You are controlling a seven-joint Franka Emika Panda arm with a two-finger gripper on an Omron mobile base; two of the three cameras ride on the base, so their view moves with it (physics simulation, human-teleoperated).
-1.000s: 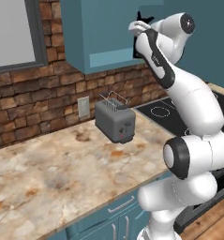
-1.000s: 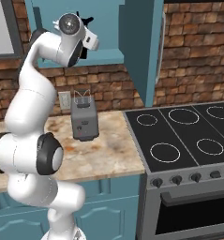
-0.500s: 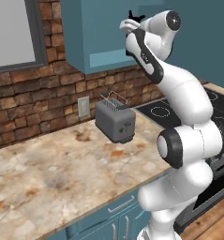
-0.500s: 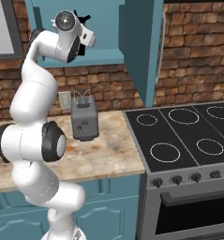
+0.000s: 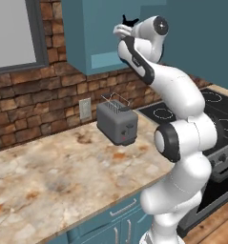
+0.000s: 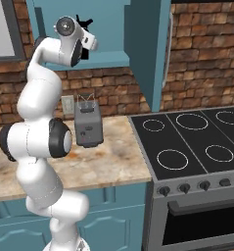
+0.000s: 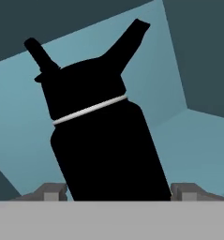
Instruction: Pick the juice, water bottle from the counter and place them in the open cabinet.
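The water bottle (image 7: 104,150), black with a white neck ring and a loop-handled lid, stands tilted between my fingertips in the hand view. My gripper (image 7: 118,191) is shut on its body. The arm is stretched high, and the hand (image 5: 126,26) holds the bottle at the mouth of the open cabinet (image 5: 96,43), a teal wall box whose pale inner walls (image 7: 179,70) show behind the bottle. From the right side the gripper (image 6: 86,29) sits in front of the same cabinet (image 6: 113,34). The marbled counter (image 5: 63,167) lies far below. The juice is out of view.
A grey toaster (image 5: 118,123) stands on the counter by the brick wall, under the cabinet. A black stove (image 6: 192,142) adjoins the counter on the right. A tall teal panel (image 6: 150,49) hangs beside the cabinet. A window (image 5: 10,33) is at the left.
The hand with the bottle has sunk slightly and swung left, closer to the cabinet opening. The toaster and counter stay as they were.
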